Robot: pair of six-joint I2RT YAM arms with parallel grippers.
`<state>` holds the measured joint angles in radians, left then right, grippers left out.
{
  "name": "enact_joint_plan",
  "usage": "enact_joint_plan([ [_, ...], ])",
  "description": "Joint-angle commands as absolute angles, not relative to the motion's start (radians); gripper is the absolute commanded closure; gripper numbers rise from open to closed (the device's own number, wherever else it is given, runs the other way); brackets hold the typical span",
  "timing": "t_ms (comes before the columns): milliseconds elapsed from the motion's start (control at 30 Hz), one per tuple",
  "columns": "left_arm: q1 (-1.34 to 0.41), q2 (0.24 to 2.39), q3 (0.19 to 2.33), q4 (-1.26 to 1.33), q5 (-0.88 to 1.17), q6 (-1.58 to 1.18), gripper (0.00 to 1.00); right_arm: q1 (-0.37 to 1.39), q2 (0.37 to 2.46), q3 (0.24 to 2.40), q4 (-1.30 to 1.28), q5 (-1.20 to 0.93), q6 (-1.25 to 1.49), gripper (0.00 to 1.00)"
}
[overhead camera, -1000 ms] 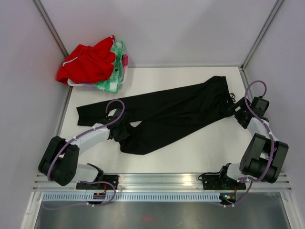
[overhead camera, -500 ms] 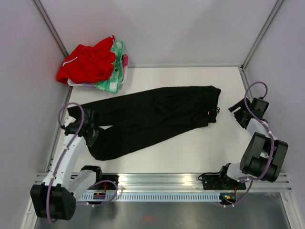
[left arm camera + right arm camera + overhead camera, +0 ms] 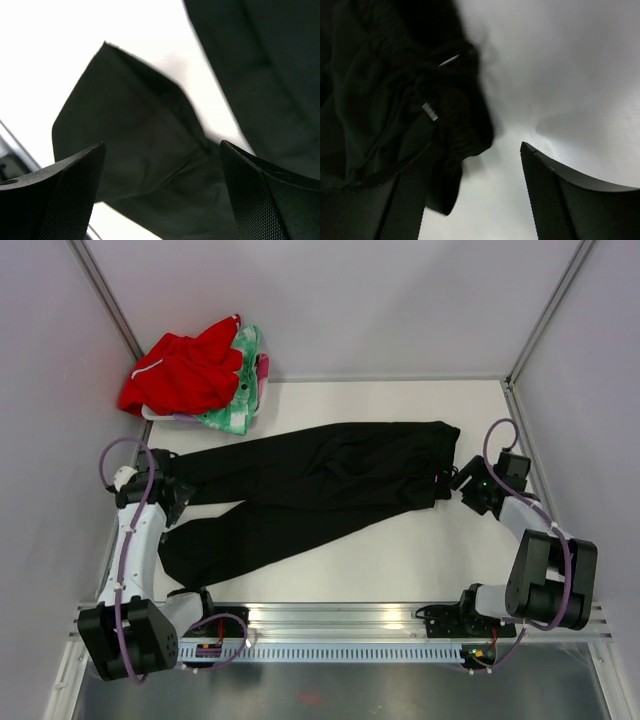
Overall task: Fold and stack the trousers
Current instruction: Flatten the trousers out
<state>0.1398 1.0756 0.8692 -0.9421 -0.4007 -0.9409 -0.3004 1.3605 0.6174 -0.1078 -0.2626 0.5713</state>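
The black trousers (image 3: pixel 320 475) lie spread across the table, waist to the right and both legs running left. My left gripper (image 3: pixel 172 496) hovers open over the leg ends at the far left. In the left wrist view a leg hem (image 3: pixel 135 145) lies below and between the wide-apart fingers (image 3: pixel 55 200), held by nothing. My right gripper (image 3: pixel 464 480) stands open at the waist's right edge. In the right wrist view the gathered waistband (image 3: pixel 462 130) sits by the left finger (image 3: pixel 405 210), and bare table shows between the fingers.
A red garment (image 3: pixel 185 370) lies on a green-and-pink cloth (image 3: pixel 243 390) in the far left corner. Grey walls close in the table's left, back and right sides. A metal rail (image 3: pixel 340 625) runs along the near edge.
My left gripper dragged the trouser leg leftward, then opened and let it go. The whole garment shifted left. The right gripper moved in toward the waist and narrowed slightly.
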Motion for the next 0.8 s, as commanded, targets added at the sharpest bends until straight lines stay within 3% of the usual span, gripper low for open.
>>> enact_joint_plan([
  [0,0.245,1.077,0.917,-0.832,-0.305,-0.758,0.0,-0.187,1.278,0.624,-0.132,-0.291,0.535,0.26],
  [167,0.285,1.059,0.902,-0.802,-0.236,-0.69,0.0,-0.115,1.223,0.591,-0.155,-0.229,0.519,0.27],
  [333,0.284,0.985,0.845,-0.761,-0.161,-0.638,0.01,-0.091,1.317,0.592,-0.123,-0.23,0.506,0.3],
  [433,0.284,0.962,0.836,-0.759,-0.16,-0.603,0.02,-0.069,1.408,0.636,-0.121,-0.236,0.497,0.42],
  [533,0.285,0.931,0.83,-0.759,-0.138,-0.571,0.03,-0.051,1.459,0.687,-0.135,-0.247,0.485,0.66],
  [567,0.284,0.916,0.828,-0.756,-0.132,-0.563,0.05,-0.049,1.459,0.702,-0.152,-0.247,0.482,0.85],
  [600,0.284,0.908,0.827,-0.753,-0.112,-0.552,0.06,-0.048,1.451,0.724,-0.178,-0.245,0.476,0.95],
  [633,0.284,0.901,0.824,-0.752,-0.106,-0.531,0.08,-0.049,1.439,0.767,-0.245,-0.245,0.472,1.0],
  [767,0.285,0.87,0.833,-0.767,-0.107,-0.494,0.12,-0.046,1.267,0.876,-0.458,-0.25,0.501,1.0],
])
